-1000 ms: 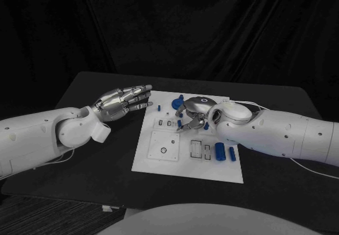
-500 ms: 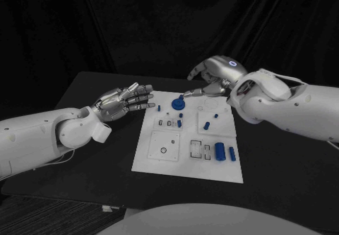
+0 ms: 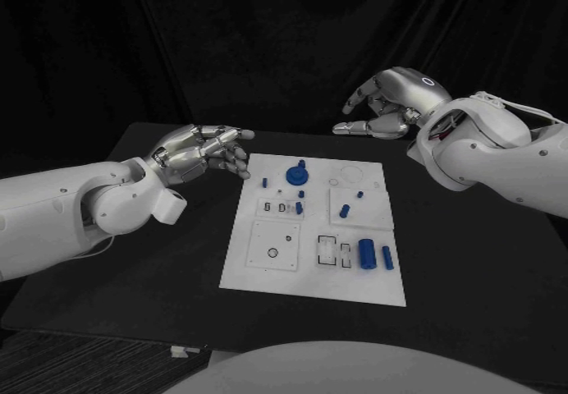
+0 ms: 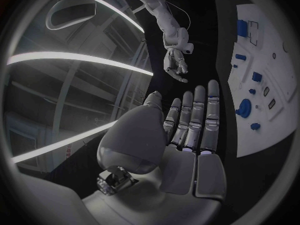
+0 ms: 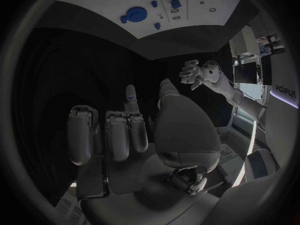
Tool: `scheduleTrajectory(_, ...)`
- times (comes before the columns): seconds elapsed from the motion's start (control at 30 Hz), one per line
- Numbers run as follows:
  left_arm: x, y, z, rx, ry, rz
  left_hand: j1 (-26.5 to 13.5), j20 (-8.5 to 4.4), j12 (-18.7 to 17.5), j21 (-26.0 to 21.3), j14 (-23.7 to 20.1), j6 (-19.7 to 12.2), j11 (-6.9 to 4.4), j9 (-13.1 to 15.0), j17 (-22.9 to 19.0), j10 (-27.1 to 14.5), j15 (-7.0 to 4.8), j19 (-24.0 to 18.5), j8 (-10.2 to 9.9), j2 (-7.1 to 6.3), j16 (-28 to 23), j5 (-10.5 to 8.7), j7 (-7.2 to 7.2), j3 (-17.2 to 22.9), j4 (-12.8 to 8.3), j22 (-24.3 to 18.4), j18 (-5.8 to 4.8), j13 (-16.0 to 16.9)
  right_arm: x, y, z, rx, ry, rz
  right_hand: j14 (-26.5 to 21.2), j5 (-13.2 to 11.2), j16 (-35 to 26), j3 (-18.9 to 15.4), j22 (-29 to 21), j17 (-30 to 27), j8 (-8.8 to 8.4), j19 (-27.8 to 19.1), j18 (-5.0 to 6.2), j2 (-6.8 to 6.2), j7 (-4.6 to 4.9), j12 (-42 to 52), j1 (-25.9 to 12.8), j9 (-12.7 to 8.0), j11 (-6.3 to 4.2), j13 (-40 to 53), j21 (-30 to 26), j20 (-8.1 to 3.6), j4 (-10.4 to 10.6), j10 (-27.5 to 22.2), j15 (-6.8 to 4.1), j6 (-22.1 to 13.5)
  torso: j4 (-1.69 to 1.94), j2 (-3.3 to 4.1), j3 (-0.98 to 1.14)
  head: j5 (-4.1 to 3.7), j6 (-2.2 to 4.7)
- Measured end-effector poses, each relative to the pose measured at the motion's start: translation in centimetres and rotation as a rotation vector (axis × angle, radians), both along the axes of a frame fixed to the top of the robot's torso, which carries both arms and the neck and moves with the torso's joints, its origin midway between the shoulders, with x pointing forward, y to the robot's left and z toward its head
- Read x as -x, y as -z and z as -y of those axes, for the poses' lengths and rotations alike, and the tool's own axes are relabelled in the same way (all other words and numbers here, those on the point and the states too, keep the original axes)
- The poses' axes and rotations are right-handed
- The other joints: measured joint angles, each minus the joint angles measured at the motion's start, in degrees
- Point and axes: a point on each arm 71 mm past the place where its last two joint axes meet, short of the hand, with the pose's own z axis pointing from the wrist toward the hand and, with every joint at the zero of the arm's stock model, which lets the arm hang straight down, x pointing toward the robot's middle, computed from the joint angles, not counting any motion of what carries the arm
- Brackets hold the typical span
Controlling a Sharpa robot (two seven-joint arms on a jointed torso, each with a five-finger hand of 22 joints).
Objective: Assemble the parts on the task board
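The white task board (image 3: 310, 275) lies in the middle of the black table. A round blue part (image 3: 296, 174) sits near its far edge, and a blue cylinder (image 3: 368, 253) and a thin blue bar (image 3: 388, 258) lie at its near right. My left hand (image 3: 201, 152) hovers just left of the board's far corner, fingers half curled in, holding nothing. My right hand (image 3: 381, 107) is raised above the table's far edge, beyond the board, with fingers curled in and nothing in them. In the right wrist view the right hand (image 5: 131, 135) is well away from the round blue part (image 5: 134, 14).
Small blue pegs (image 3: 345, 210) (image 3: 300, 208) stand in the board's middle row, and another (image 3: 267, 182) near its left edge. Empty slots (image 3: 335, 250) and a round hole (image 3: 275, 253) mark the near half. Bare black table (image 3: 154, 271) surrounds the board.
My right hand has lifted off the board and drawn back up to the far right, leaving the round blue part uncovered on the board. My left hand has shifted slightly up.
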Motion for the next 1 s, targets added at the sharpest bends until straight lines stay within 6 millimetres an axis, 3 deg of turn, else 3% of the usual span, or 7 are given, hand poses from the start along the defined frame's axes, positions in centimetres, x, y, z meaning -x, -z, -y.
scheduleTrajectory(0.1, -0.5, -1.3, 0.2, -0.043, 0.002, 0.04, -0.02, -3.18, 5.13, 5.49, 5.41, 2.8, -2.98, 0.02, 5.21, 6.02, -2.99, 3.97, 0.01, 0.02, 7.69, 0.16, 0.97, -0.03, 0.05, 3.53, -0.01, 4.95, 0.0, 0.3, 0.1, -0.002, 0.007, -0.026, 0.0, 1.21, 0.0, 2.51, 0.0, 0.0, 0.34, 0.0, 0.0, 1.03, 0.0, 0.0, 1.03, 0.28, 0.0, 0.0, 0.0, 0.0, -0.3, 0.0, 0.0, 0.0, -0.15, -0.11, 0.25, 0.21, 0.0)
scheduleTrajectory(0.2, -1.2, -2.7, 0.4, -0.123, 0.015, 0.093, -0.2, -4.86, 21.06, 16.41, 12.47, 4.95, -3.75, 0.01, 31.97, 18.08, -4.41, 4.42, 0.77, 0.2, 25.14, -0.76, 0.88, -0.05, 0.05, 12.63, -0.01, 38.6, 0.1, 0.7, 0.3, -0.005, 0.016, -0.049, 0.0, 2.87, 0.0, 2.51, 0.0, 0.0, 0.38, 0.0, 0.0, 1.13, 0.0, 0.0, 0.99, 0.34, 0.01, 0.0, 0.0, 0.0, -0.3, 0.0, 0.0, 0.0, -0.43, -0.13, 0.69, 0.64, 0.0)
scheduleTrajectory(0.3, -1.8, -4.0, 0.9, -0.248, 0.044, 0.16, -0.95, -4.86, 24.8, 20.94, 23.58, 6.11, -2.88, 0.02, 54.28, 28.06, -4.44, 2.96, 1.56, 0.94, 34.6, -2.33, 1.03, -1.18, -0.05, 15.66, -0.01, 54.6, 0.1, 1.3, 0.5, -0.008, 0.027, -0.072, 0.0, 4.54, 0.0, 2.51, 0.0, 0.0, 0.38, 0.0, 0.0, 2.38, 0.0, 0.0, 2.24, 0.5, 0.31, 0.0, 0.0, 0.0, -0.3, 0.28, 0.01, -0.01, -0.75, -0.13, 1.12, 0.88, 0.0)
scheduleTrajectory(0.43, -2.2, -4.9, 1.6, -0.438, 0.087, 0.227, -2.19, -4.53, 24.85, 34.53, 34.73, 7.54, -2.65, 0.24, 63.02, 31.6, -4.4, 8.08, 2.01, 2.09, 41.1, -6.92, 1.06, -4.83, -0.18, 35.32, -4.95, 56.41, 0.2, 2.0, 0.6, -0.012, 0.035, -0.098, -0.01, 4.76, 0.0, 2.51, 0.0, 0.0, 0.38, 0.0, 0.0, 2.38, 0.0, 0.0, 2.24, 0.72, 0.31, 0.0, 0.0, 0.0, -0.31, 0.29, 0.01, -0.01, -1.13, -0.09, 1.79, 1.01, 0.0)
scheduleTrajectory(0.47, -2.3, -5.0, 1.8, -0.489, 0.096, 0.239, -4.09, -4.87, 25.27, 42.88, 34.71, 7.56, -2.65, 1.32, 63.02, 31.86, -4.43, 17.01, 3.11, 2.71, 41.09, -10.36, 1.06, -6.22, 0.05, 56.18, -5.0, 56.53, 0.2, 2.1, 0.6, -0.013, 0.036, -0.105, -0.01, 4.76, 0.0, 2.51, 0.0, 0.0, 0.68, 0.0, 0.0, 2.53, 0.0, 0.0, 2.41, 0.81, 0.31, 0.0, 0.0, 0.01, -0.31, 0.29, 0.01, -0.01, -1.33, -0.07, 2.04, 1.08, 0.0)
scheduleTrajectory(0.53, -2.5, -5.4, 2.5, -0.609, 0.118, 0.261, -7.0, -4.69, 25.98, 48.83, 34.71, 7.56, -2.71, 1.88, 63.02, 32.53, -4.43, 26.39, 4.32, 3.27, 41.09, -14.59, 1.05, -7.06, 0.28, 58.78, -9.12, 57.31, 0.5, 2.5, 0.6, -0.018, 0.036, -0.122, -0.49, 4.77, 0.0, 2.51, 0.0, 0.0, 0.88, 0.01, 0.0, 3.69, 0.0, 0.0, 3.62, 0.86, 0.31, 0.0, 0.0, 0.01, -0.31, 0.29, 0.5, -0.01, -1.61, -0.04, 2.36, 1.11, 0.0)
scheduleTrajectory(1.0, -4.7, -6.6, 9.0, -1.233, 0.239, 0.209, -15.54, -6.96, 26.88, 54.34, 35.22, 14.44, -5.53, 17.17, 63.02, 35.25, -6.84, 33.09, 17.53, 5.19, 41.09, -11.16, -3.16, -7.07, 0.27, 58.79, -9.4, 57.31, 1.3, 3.9, 0.0, -0.023, 0.034, -0.203, -0.49, 5.65, 0.0, 2.51, 0.0, 0.0, 0.88, 0.01, 0.0, 3.41, 0.01, 0.0, 3.92, 1.06, 0.33, 0.0, -0.01, 0.02, -0.31, 0.29, 0.5, -0.01, -4.07, 0.08, 4.56, 3.46, 0.0)
